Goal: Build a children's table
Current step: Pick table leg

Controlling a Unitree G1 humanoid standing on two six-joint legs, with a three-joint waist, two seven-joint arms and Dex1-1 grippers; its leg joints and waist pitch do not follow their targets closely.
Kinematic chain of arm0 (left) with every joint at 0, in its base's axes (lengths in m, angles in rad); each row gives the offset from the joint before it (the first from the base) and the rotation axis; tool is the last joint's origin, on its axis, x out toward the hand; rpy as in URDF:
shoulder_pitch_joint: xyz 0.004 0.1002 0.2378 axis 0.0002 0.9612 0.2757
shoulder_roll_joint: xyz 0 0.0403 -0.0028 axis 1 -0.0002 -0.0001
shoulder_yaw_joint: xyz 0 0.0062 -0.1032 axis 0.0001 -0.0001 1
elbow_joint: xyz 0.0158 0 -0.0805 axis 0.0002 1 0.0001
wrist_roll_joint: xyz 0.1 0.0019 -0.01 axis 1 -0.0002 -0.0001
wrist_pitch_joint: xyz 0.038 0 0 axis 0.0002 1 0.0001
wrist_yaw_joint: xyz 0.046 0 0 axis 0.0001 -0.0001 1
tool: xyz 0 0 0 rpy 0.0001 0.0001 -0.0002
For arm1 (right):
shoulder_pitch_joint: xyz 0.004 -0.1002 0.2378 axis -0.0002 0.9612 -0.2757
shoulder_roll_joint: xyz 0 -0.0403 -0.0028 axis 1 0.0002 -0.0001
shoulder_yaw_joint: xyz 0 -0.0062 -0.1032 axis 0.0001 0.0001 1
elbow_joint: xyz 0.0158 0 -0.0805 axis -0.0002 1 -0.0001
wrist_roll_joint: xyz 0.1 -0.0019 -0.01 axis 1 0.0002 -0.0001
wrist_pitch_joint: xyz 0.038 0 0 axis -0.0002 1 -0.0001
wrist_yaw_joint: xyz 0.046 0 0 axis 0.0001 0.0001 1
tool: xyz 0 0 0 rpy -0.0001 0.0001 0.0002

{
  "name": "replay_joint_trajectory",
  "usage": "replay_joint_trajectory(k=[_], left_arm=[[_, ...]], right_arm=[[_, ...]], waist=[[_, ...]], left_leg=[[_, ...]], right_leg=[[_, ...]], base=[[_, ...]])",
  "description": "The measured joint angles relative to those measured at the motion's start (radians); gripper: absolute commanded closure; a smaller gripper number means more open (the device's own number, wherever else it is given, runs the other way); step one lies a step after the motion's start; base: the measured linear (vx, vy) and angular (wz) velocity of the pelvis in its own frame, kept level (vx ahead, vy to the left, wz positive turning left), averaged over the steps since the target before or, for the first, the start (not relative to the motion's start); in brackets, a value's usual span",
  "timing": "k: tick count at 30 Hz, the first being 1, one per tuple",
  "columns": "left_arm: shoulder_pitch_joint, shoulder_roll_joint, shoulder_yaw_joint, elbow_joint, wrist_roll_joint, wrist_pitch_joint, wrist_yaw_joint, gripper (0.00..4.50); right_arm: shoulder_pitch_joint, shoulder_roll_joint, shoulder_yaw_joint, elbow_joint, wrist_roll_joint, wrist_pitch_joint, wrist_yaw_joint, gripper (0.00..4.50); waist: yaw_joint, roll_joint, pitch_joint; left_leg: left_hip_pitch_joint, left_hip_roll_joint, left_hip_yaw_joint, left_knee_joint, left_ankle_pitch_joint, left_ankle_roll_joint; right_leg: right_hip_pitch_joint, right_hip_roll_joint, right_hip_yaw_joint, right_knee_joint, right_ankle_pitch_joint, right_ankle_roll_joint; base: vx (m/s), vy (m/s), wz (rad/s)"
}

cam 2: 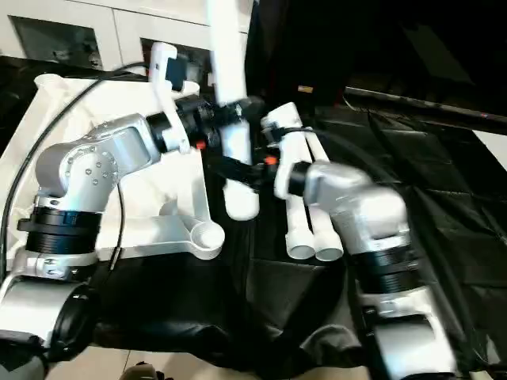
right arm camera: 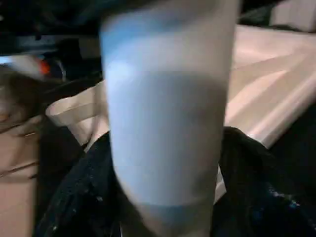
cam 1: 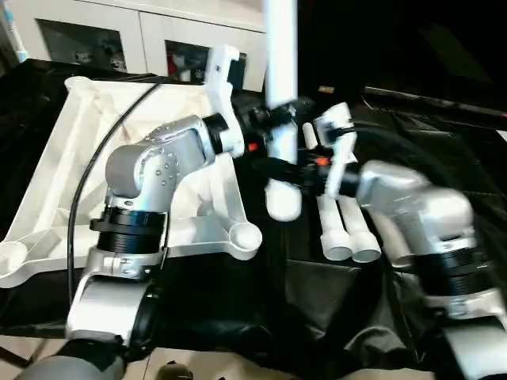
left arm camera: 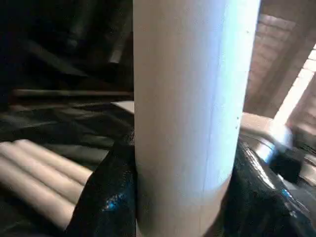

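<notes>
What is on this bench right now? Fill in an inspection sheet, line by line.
Surface: black sheet covering the work area.
Job's things: tabletop lying underside up, on the robot's left; held leg upright between both grippers, beside the tabletop; three spare legs lying side by side on the sheet.
Clutter: nothing seen.
Grippers: left gripper and right gripper both closed on the held leg.
Cables: black cable looping over the left arm and tabletop.
Surroundings: white glass-door cabinet behind the bench.
</notes>
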Motion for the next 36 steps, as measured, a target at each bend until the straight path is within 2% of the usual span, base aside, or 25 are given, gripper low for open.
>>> replay_joint_trajectory(k=[7,13,17,18,22,23,24,26,28,30,31,33,35,36], left_arm=[[-0.007,0.008,0.007,-0.01,-0.072,0.039,-0.107,2.62],[-0.01,0.01,0.024,0.0,-0.126,0.08,-0.157,2.63],[-0.01,0.016,0.022,0.0,-0.13,0.09,-0.162,2.63],[-0.01,0.016,0.022,0.0,-0.13,0.092,-0.162,2.63],[-0.01,0.013,0.022,0.003,-0.127,0.085,-0.157,2.63],[-0.011,0.005,0.021,0.008,-0.116,0.073,-0.142,2.07],[-0.022,-0.007,0.022,0.027,-0.1,0.063,-0.111,1.94],[-0.044,-0.027,0.024,0.051,-0.075,0.048,-0.05,1.94],[-0.055,-0.029,0.044,0.051,-0.071,0.039,-0.006,1.58],[-0.054,-0.033,0.055,0.051,-0.071,0.04,0.016,2.05],[-0.052,-0.034,0.055,0.049,-0.072,0.044,0.015,2.12],[-0.051,-0.032,0.055,0.044,-0.073,0.049,0.014,1.96],[-0.049,-0.031,0.054,0.039,-0.073,0.049,0.013,2.45],[-0.049,-0.031,0.053,0.039,-0.073,0.049,0.012,2.45]], right_arm=[[0.003,-0.028,-0.01,-0.018,0.073,0.039,0.103,1.38],[0.006,-0.045,-0.005,-0.051,0.108,0.069,0.161,1.94],[0.015,-0.049,0.001,-0.067,0.117,0.073,0.17,2.19],[0.017,-0.05,0.001,-0.067,0.118,0.073,0.17,2.4],[0.018,-0.049,0.001,-0.068,0.119,0.068,0.164,2.53],[0.018,-0.046,-0.001,-0.064,0.116,0.063,0.154,2.61],[0.018,-0.039,-0.009,-0.053,0.11,0.059,0.133,2.61],[0.019,-0.033,-0.014,-0.042,0.083,0.054,0.093,2.61],[0.031,-0.029,-0.014,-0.035,0.071,0.054,0.075,2.62],[0.031,-0.026,-0.014,-0.026,0.069,0.054,0.063,2.62],[0.031,-0.025,-0.014,-0.025,0.069,0.053,0.059,2.62],[0.031,-0.023,-0.013,-0.025,0.069,0.05,0.059,2.62],[0.031,-0.02,-0.013,-0.025,0.069,0.046,0.058,2.62],[0.031,-0.019,-0.013,-0.025,0.069,0.045,0.057,2.62]], waist=[[-0.003,0.0,0.0],[-0.001,0.0,0.0],[0.0,0.0,0.0],[-0.001,0.0,0.0],[-0.001,0.0,0.0],[0.0,0.0,0.0],[0.003,0.0,0.0],[0.006,0.0,0.0],[0.006,0.0,0.0],[0.004,0.0,0.0],[0.004,0.0,0.0],[0.004,0.0,0.0],[0.004,0.0,0.0],[0.004,0.0,0.0]], left_leg=[[0.001,0.0,0.0,0.0,0.0,0.0],[0.001,0.0,0.0,0.0,0.0,0.0],[0.0,0.0,0.0,0.0,0.0,0.0],[0.0,0.0,0.0,0.0,0.0,0.0],[0.001,0.0,0.0,0.0,0.0,0.0],[0.001,0.0,0.0,0.0,0.0,0.0],[0.0,0.0,0.0,0.001,0.0,0.0],[0.0,0.0,0.0,0.001,0.0,0.0],[0.0,0.0,0.0,0.001,0.0,0.0],[0.0,0.0,0.0,0.001,0.0,0.0],[0.0,0.0,0.0,0.001,0.0,0.0],[0.0,0.0,0.0,0.001,0.0,0.0],[0.0,0.0,0.0,0.001,0.0,0.0],[0.0,0.0,0.0,0.001,0.0,0.0]], right_leg=[[0.0,0.0,0.0,0.001,0.0,-0.001],[0.0,0.0,0.0,0.001,0.001,-0.001],[0.0,0.0,0.0,0.001,0.001,-0.001],[0.0,0.0,0.0,0.001,0.001,-0.001],[0.0,0.0,0.0,0.001,0.001,-0.001],[0.0,0.0,0.0,0.001,0.0,-0.001],[0.001,0.0,0.0,0.001,0.001,-0.001],[0.001,0.0,0.0,0.001,0.001,0.0],[0.001,0.0,0.0,0.001,0.001,0.0],[0.0,0.0,0.0,0.001,0.001,0.0],[0.0,0.0,0.0,0.001,0.001,0.0],[0.0,0.0,0.0,0.001,0.001,0.0],[0.0,0.0,0.0,0.001,0.001,0.0],[0.0,0.0,0.0,0.001,0.001,0.0]], base=[[0.0,0.0,0.0],[0.0,0.0,0.0],[0.0,0.0,0.0],[0.0,0.0,0.0],[0.0,0.0,0.0],[0.0,0.0,0.0],[0.0,0.0,0.0],[0.0,0.0,0.0],[0.0,0.0,0.0],[0.0,0.0,0.0],[0.0,0.0,0.0],[0.0,0.0,0.0],[0.0,0.0,0.0],[0.0,0.0,0.0]])
